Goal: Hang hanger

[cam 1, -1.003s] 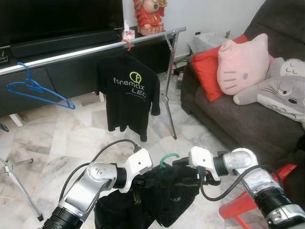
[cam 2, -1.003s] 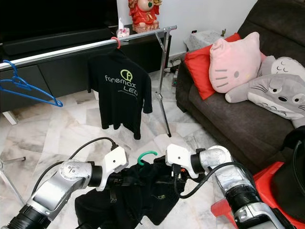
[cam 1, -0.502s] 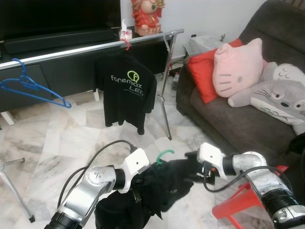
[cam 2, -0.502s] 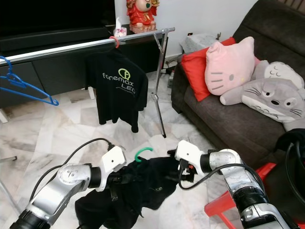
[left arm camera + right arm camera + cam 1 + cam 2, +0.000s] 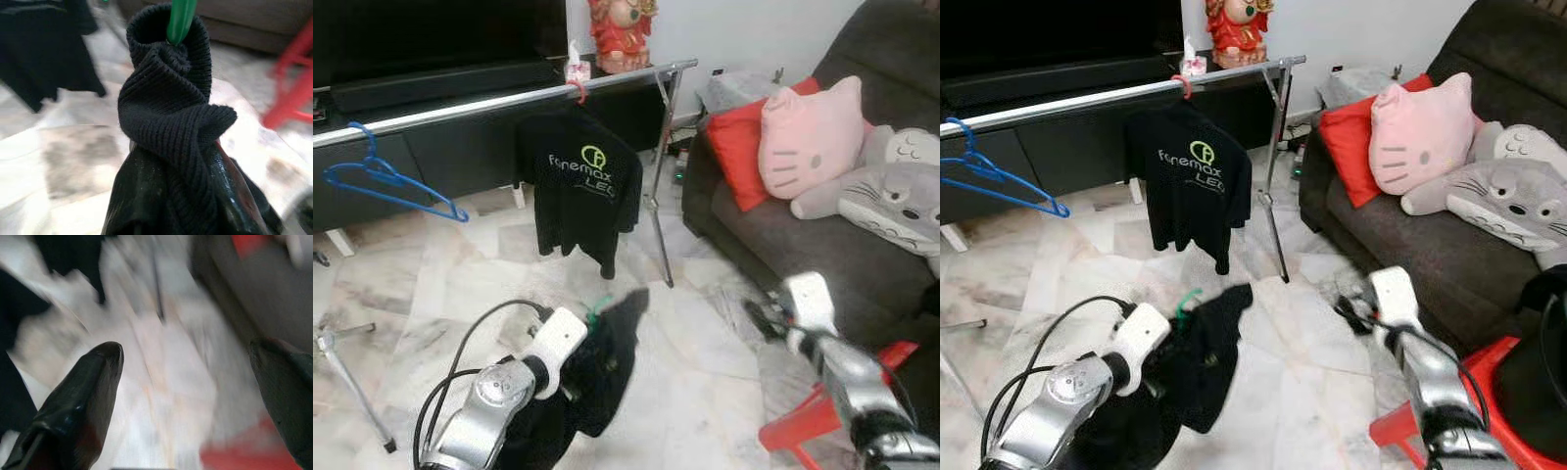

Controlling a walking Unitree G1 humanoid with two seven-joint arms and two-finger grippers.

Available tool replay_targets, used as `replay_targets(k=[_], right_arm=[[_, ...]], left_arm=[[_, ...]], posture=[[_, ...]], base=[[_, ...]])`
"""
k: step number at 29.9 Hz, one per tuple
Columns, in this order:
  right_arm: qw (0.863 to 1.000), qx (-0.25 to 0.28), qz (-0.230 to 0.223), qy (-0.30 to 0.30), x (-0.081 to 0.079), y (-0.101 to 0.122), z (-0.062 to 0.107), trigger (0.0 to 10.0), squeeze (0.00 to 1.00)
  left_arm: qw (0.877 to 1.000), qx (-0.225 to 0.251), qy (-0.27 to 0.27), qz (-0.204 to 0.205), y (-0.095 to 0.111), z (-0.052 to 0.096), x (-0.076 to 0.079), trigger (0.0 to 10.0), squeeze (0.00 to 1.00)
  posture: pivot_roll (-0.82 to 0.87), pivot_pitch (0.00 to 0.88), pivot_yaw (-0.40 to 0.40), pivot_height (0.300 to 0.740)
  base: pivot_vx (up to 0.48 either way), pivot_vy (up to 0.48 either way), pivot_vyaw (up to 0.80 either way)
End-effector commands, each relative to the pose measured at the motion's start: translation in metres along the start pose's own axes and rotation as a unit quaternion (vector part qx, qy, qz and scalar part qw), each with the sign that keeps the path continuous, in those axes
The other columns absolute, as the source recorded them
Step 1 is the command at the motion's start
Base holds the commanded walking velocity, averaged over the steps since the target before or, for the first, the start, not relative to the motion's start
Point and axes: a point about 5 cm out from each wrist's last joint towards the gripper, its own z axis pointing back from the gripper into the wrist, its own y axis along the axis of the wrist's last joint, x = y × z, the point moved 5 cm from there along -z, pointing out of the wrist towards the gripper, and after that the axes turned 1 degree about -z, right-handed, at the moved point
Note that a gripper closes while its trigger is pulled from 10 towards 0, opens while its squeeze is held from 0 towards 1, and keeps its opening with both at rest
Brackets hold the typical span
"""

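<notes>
Green hanger (image 5: 180, 19) low and left of centre in the head views, hook poking out of the collar of a black garment (image 5: 607, 362) draped over it. Held there by the left gripper (image 5: 579, 364), clenched on the bunched collar just under the hook; fingers buried in cloth in the left wrist view, so the exact bite hard to make out. Probably light but awkward: stiff plastic inside soft, floppy knit that will swing and could slide off a shoulder if tilted. Best taken at the neck, close under the hook, as now, with the hook kept free and upright for the rail. Hanger's arms hidden under the fabric; hook only a small green blur (image 5: 1187, 298) in the head views.

Right gripper (image 5: 186, 382) at lower right, apart from the garment, fingers spread wide with nothing between them; wrist view blurred, floor and a red patch barely readable.

Metal rail (image 5: 460, 108) across the upper left, well apart from the held hanger, carrying a black printed T-shirt (image 5: 582, 191) on a pink hook and an empty blue hanger (image 5: 391, 186). Free stretch of rail between those two. Dark sofa (image 5: 783, 245) with cushions at right; red stool (image 5: 808, 421) cut off at the bottom edge.
</notes>
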Motion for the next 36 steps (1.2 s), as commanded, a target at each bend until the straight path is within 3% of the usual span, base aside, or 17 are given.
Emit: replay_targets(k=[1,4,12,14,18,22,26,29,36], right_arm=[[0.996,-0.065,-0.042,-0.045,0.005,-0.046,0.011,10.0,0.00],[0.984,-0.139,-0.083,-0.070,-0.008,-0.099,0.028,10.0,0.00],[0.956,-0.231,-0.154,-0.093,-0.039,-0.166,0.060,10.0,0.00],[0.952,-0.258,-0.149,-0.072,-0.059,-0.183,0.070,10.0,0.00],[0.950,-0.259,-0.159,-0.074,-0.065,-0.186,0.071,10.0,0.00],[0.955,-0.266,-0.123,-0.054,-0.065,-0.184,0.070,10.0,0.00],[0.961,-0.257,-0.096,-0.038,-0.054,-0.177,0.066,10.0,0.00],[0.957,-0.260,-0.108,-0.067,-0.037,-0.177,0.069,10.0,0.00],[0.956,-0.268,-0.102,-0.065,-0.035,-0.179,0.071,10.0,0.00]], left_arm=[[0.997,0.027,0.068,0.000,0.009,0.004,-0.018,10.0,0.00],[0.989,0.036,0.144,0.015,0.009,0.013,-0.043,10.0,0.00],[0.973,0.036,0.226,0.025,0.000,0.034,-0.082,10.0,0.00],[0.968,0.030,0.247,0.031,-0.005,0.042,-0.096,10.0,0.00],[0.963,0.032,0.263,0.039,-0.006,0.046,-0.106,10.0,0.00],[0.958,0.027,0.282,0.043,-0.011,0.050,-0.112,10.0,0.00],[0.955,0.028,0.290,0.054,-0.014,0.048,-0.108,10.0,0.00],[0.955,0.039,0.286,0.074,-0.012,0.046,-0.100,10.0,0.00],[0.952,0.044,0.293,0.072,-0.012,0.050,-0.096,10.0,0.00]], posture=[[0.06,0.000,0.003,0.716],[0.07,0.000,0.003,0.716],[0.05,0.000,0.044,0.716],[0.05,0.000,0.066,0.716],[0.03,0.000,0.073,0.716],[0.00,0.000,0.054,0.716],[0.02,0.000,0.035,0.716],[0.05,0.000,0.019,0.716],[0.06,0.000,-0.002,0.716]], base=[[0.000,0.000,0.00],[0.000,0.000,0.00],[0.000,0.000,0.00],[0.000,0.000,0.00],[0.000,0.000,0.00],[0.000,0.000,0.00],[0.000,0.000,0.39],[0.000,0.000,0.80],[0.000,0.000,0.80]])
